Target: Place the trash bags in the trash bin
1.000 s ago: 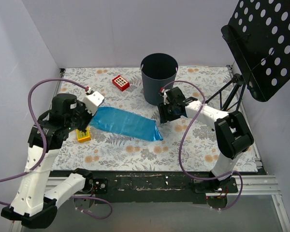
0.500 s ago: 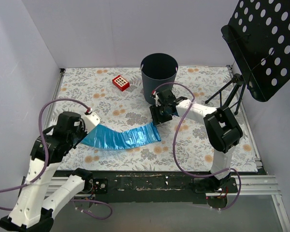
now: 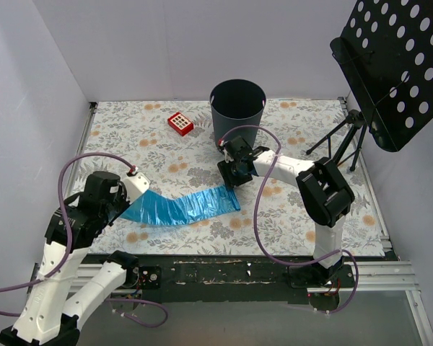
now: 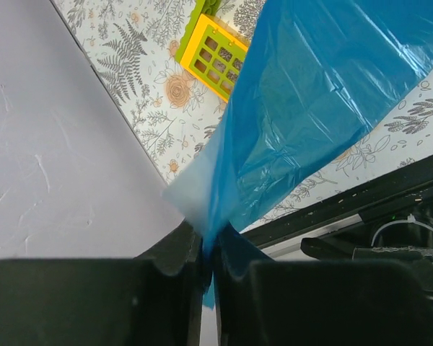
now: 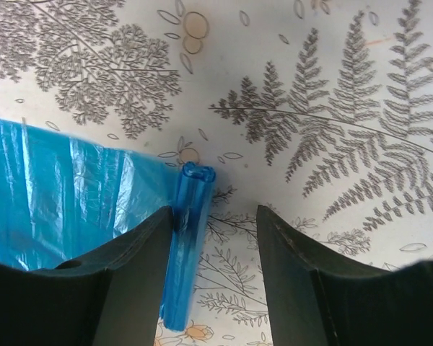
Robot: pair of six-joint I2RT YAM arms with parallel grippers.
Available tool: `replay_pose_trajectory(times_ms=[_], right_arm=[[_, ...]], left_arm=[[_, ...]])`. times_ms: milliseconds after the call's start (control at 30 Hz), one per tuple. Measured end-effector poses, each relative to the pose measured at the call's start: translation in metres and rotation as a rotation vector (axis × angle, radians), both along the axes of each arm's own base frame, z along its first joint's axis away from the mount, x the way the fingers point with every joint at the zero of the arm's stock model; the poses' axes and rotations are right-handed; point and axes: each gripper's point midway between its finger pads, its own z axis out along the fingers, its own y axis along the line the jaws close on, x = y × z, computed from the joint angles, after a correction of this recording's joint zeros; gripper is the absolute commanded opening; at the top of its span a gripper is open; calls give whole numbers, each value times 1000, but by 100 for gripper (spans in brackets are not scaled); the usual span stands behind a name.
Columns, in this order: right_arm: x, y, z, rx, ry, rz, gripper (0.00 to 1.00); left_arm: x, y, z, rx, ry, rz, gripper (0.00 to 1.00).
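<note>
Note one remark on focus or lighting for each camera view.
Top external: even soft light, faint shadows, all sharp. Left wrist: the trash bag blurs and washes pale near the left gripper. Right wrist: the right gripper is dark and soft, the tablecloth crisp.

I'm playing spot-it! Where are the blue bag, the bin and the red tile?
blue bag (image 3: 180,207), top view, middle of the sheet.
bin (image 3: 237,137), top view, front wall.
red tile (image 3: 180,123), top view, its centre.
</note>
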Motion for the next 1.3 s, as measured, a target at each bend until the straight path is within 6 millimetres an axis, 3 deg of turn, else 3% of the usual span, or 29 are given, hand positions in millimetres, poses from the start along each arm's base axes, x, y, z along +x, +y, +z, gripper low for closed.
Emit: replay_pose_trajectory(times_ms=[67,200,267,333,400,433,700,800,967,1033,1167,1300], right_arm=[[2,-2,0,-17,-11,-7,58],[-2,-1,-1,-19,-1,6,44],[-3,1,-2,-10,7,23,38],[-4,6,-2,7,15,40,24],[-6,12,-2,31,25,65,5],[-7,15,-2,46,31,79,1],[-9,22,5,73,6,191,1],[-7,20,34,88,-70,254,1],[-4,21,127,182,-310,361,1],[-5,20,154,209,-379,390,1],[-8,18,176,212,-439,451,1],[-10,14,174,178,-441,497,1]], left_arm=[[1,-2,-2,-10,9,-2,17],[2,-10,-7,-39,43,-6,69],[3,-15,-11,-63,65,-7,81],[3,-23,-15,-97,87,-17,87],[3,-34,-17,-145,109,-42,89],[4,-42,-18,-174,118,-61,90],[39,-120,-23,-463,130,-251,94],[56,-149,-41,-561,132,-325,95],[60,-191,-72,-723,139,-492,95],[62,-206,-78,-783,145,-554,95],[85,-237,-82,-908,146,-618,96],[110,-262,-76,-1021,112,-657,96]])
